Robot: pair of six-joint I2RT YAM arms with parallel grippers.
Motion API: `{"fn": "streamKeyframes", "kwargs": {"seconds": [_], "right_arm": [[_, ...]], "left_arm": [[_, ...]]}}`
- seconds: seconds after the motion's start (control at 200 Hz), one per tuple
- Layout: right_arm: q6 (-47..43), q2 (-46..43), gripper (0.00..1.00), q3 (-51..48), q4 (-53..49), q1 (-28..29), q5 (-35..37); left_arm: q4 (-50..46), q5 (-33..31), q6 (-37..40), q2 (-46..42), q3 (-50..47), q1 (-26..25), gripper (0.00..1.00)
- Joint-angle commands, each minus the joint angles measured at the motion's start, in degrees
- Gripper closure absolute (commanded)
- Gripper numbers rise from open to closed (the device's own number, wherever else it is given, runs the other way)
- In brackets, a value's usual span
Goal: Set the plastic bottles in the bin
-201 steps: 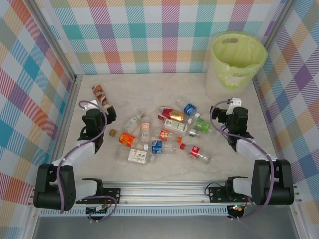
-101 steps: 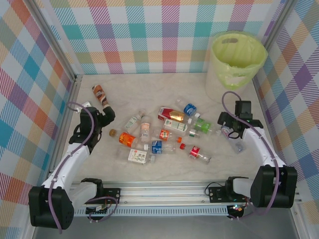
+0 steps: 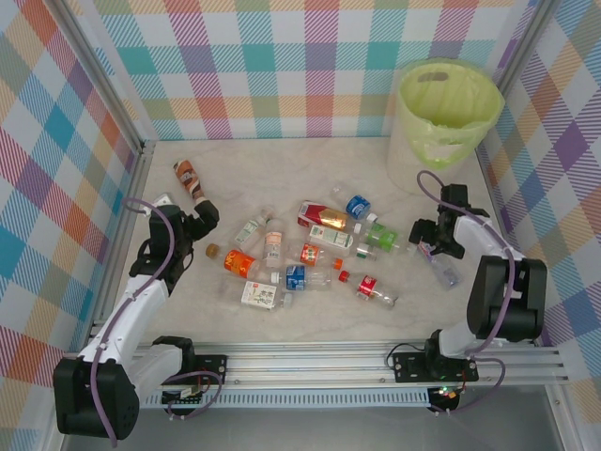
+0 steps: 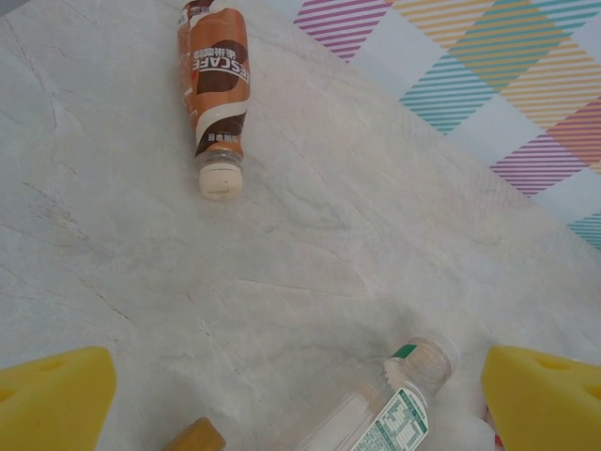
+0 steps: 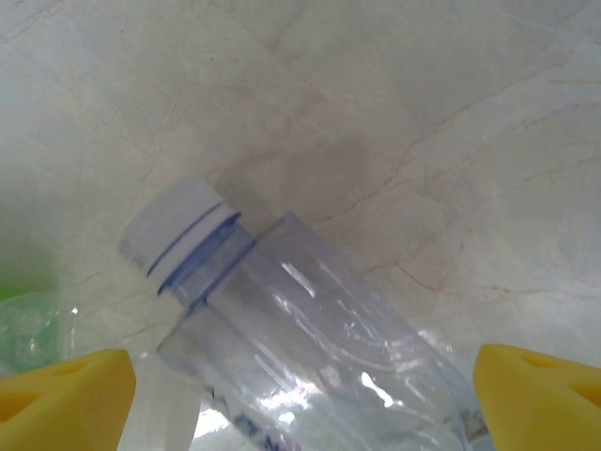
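The bin [image 3: 443, 113] stands at the far right, lined with a yellow-green bag. Several plastic bottles [image 3: 310, 249] lie scattered mid-table. A brown-labelled bottle [image 3: 188, 176] lies apart at the far left, also in the left wrist view [image 4: 216, 75]. My right gripper [image 3: 432, 249] is low over a clear bottle [image 3: 444, 272] at the right. That clear bottle [image 5: 319, 338], white-capped, lies between the gripper's [image 5: 300, 413] wide yellow fingertips [image 5: 66, 399]. My left gripper [image 3: 205, 218] is open [image 4: 300, 413] above bare table, a clear green-labelled bottle [image 4: 394, 409] just inside its right fingertip.
Checked walls close the table [image 3: 282, 155] at the back and both sides; a metal rail [image 3: 310, 362] runs along the near edge. An orange cap [image 4: 192, 437] lies by the left gripper. A green bottle [image 5: 23, 329] lies just left of the right gripper.
The right arm unfolded and lowered its gripper astride the clear bottle at the right. The left arm drew its elbow back toward the near edge, its gripper rising slightly and tilting but staying nearly in place.
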Motion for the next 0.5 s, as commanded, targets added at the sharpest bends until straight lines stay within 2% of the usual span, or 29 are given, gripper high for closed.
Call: {"fn": "streamKeyframes", "kwargs": {"seconds": [0.0,0.095,0.175,0.295,0.495], "right_arm": [[-2.01,3.3,0.09,2.69,-0.36,-0.88,0.04],[-2.38,6.18,0.11,3.86,-0.72,-1.63,-1.9],[-1.23,8.36,0.14,4.59,-1.7,-2.14,-0.72],[0.34,10.45,0.22,4.91,-2.21,-2.78,0.26],[0.91,7.38,0.44,2.47,2.23,-2.88,3.26]], "left_arm": [[1.47,0.55,-0.39,-1.14,-0.43,0.61,0.0],[1.44,0.77,-0.78,-1.23,-0.44,0.56,0.0],[1.55,0.81,-1.19,-1.21,-0.35,0.63,0.0],[1.75,0.7,-1.8,-1.18,-0.28,0.67,0.0],[1.21,1.89,-2.78,-0.64,0.53,0.69,0.0]]}}
